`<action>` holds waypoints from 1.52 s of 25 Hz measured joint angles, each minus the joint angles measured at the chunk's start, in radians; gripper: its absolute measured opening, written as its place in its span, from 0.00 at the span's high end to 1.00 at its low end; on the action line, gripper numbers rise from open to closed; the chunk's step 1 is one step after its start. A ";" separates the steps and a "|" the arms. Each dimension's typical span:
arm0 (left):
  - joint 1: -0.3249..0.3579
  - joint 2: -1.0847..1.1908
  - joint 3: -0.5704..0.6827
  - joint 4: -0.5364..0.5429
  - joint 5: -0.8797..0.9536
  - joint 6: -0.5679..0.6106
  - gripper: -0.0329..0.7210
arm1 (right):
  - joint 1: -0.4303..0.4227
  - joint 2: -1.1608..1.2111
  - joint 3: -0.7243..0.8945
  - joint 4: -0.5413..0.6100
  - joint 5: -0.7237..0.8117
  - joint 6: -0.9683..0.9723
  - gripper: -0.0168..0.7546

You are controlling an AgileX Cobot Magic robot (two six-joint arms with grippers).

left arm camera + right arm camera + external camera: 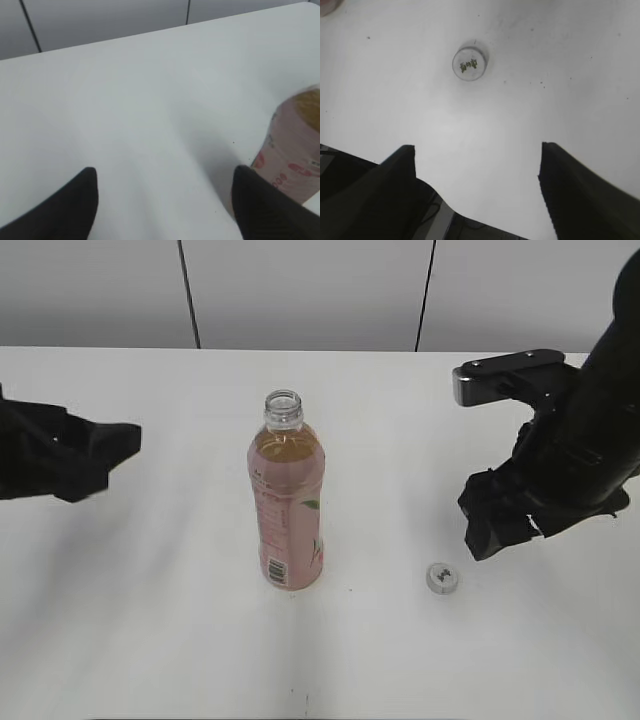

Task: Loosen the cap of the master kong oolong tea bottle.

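Note:
The master kong oolong tea bottle (287, 505) stands upright mid-table with its neck open and no cap on it; its pink label also shows at the right edge of the left wrist view (295, 152). The white cap (442, 578) lies flat on the table right of the bottle, green mark up, and shows in the right wrist view (469, 63). My left gripper (162, 200) is open and empty, left of the bottle and apart from it (120, 445). My right gripper (475, 170) is open and empty, hovering just right of and above the cap (495, 525).
The white table (150, 620) spreads around the bottle, with small dark specks near its front. A grey panelled wall (300, 290) runs behind the far edge. The table's near edge shows under my right gripper in the right wrist view.

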 joint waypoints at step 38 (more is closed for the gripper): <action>0.163 -1.151 -0.128 -0.149 1.194 0.153 0.43 | 0.000 -1.452 0.431 -0.146 0.308 0.030 0.23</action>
